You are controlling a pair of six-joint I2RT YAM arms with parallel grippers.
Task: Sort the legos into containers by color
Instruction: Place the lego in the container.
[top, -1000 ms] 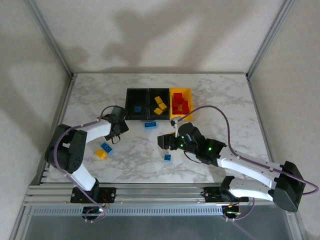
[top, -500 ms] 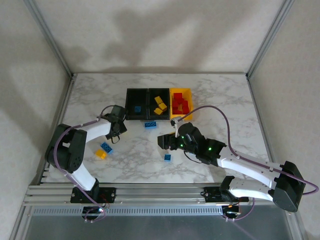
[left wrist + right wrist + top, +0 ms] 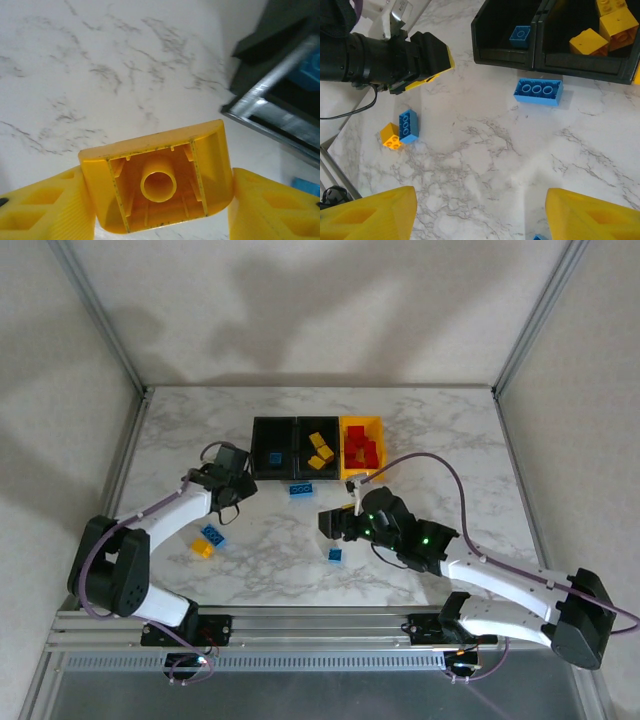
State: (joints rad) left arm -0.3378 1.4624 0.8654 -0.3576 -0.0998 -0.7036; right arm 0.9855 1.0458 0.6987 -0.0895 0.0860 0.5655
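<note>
The yellow brick (image 3: 157,185) is hard, stiff plastic and surely light. Its smooth walls can slip, so the best hold is across two opposite flat sides. The left gripper (image 3: 232,483) has it so: the jaws are clamped on those sides, at the bottom centre of the left wrist view. From below the brick looks hollow, with one round tube inside and thin ribs; its studs are hidden. It hangs over the marble table (image 3: 100,75), it seems just left of the containers (image 3: 256,450), though the top view is small. I think it belongs in the middle black bin (image 3: 318,475), where other yellow bricks (image 3: 320,450) lie. The right gripper (image 3: 480,220) has its jaws apart and empty.
</note>
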